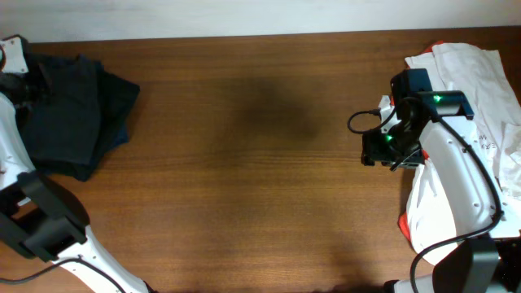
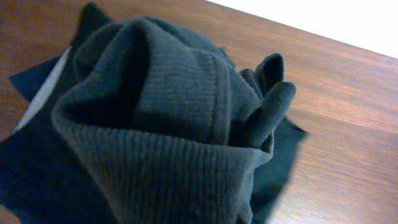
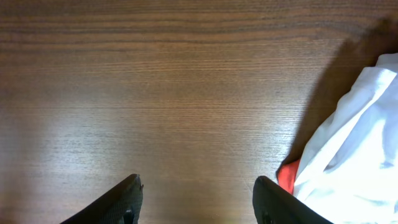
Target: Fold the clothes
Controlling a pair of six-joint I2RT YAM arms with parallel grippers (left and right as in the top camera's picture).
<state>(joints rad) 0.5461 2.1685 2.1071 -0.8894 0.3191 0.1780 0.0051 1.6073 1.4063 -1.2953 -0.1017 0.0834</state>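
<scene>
Worktop [image 1: 244,163] is brown wood with a fine straight grain, smooth, with a soft sheen where light pools. Far left, the dark garment [image 2: 155,124] is thick ribbed knit, fully matt, slightly fuzzy. On the right, the white cloth [image 1: 480,81] looks thin, smooth and woven, with a red patch [image 3: 288,176]. Right tool [image 3: 194,200]: fingers [image 3: 127,202] black, matt, plastic-looking.

Soft, even light; a pale sheen on the table [image 3: 81,134], left wrist view slightly blurred.

Probably a robotics lab: a wooden bench [image 1: 244,163] against a plain white wall [image 1: 244,16], a left arm [image 1: 45,220] and right arm [image 1: 456,171] at it, dark clothes [image 1: 73,106] and white clothes [image 1: 480,73] at its ends.
</scene>
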